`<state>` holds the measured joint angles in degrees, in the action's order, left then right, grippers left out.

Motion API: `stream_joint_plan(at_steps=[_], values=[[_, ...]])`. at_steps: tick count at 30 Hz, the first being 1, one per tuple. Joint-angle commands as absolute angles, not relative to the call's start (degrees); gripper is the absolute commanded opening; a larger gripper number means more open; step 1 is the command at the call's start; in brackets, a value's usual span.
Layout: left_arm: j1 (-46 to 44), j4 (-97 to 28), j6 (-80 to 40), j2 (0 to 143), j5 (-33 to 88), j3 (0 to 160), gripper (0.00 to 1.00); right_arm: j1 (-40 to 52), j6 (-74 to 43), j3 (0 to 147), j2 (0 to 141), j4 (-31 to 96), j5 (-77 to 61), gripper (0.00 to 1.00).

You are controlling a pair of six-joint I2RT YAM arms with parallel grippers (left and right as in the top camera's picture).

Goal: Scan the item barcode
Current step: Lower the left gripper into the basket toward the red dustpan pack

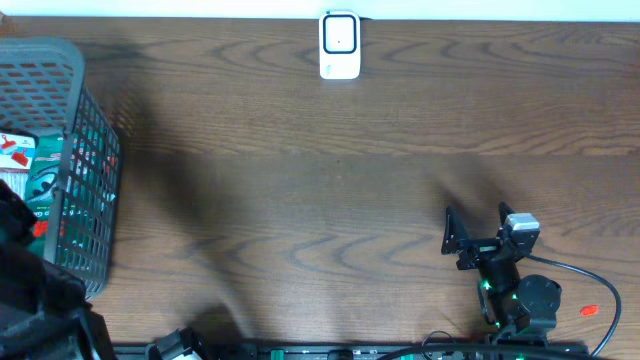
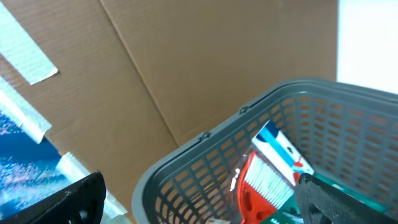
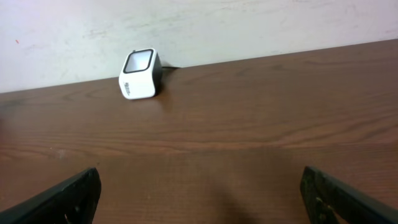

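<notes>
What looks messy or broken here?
Nothing looks broken or spilled. The scanner stands upright at the far edge of the table, and the packets lie jumbled inside the basket. Only a tiny red bit near the right arm sits alone on the table; I cannot tell what it is.

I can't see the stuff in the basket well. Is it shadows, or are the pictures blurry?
Overhead: soft dark shadows smear across the table beside the basket. Left wrist: the basket is fairly sharp, the close left fingers are blurry, and the top right corner is washed out white. Right wrist: the scanner is clear, the right fingers dark and fuzzy.
</notes>
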<state>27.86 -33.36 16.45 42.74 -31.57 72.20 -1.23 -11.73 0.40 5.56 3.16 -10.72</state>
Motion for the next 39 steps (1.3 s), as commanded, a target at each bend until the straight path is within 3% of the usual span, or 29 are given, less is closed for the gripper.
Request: stream_joint_plan(at_steps=[1, 20, 39], values=[[29.71, -33.1, 15.51, 44.69, -32.42, 73.12, 0.97, -1.08, -11.99, 0.32, 5.65, 3.4, -10.81, 0.99], [31.48, -35.51, 16.01, 52.71, -32.67, 73.1, 0.98, -1.08, -11.97, 0.32, 5.65, 3.4, -10.81, 0.99], [39.31, -35.77, 15.68, 54.98, -32.62, 72.97, 0.98, -1.08, -11.97, 0.32, 5.65, 3.4, -10.81, 0.99]])
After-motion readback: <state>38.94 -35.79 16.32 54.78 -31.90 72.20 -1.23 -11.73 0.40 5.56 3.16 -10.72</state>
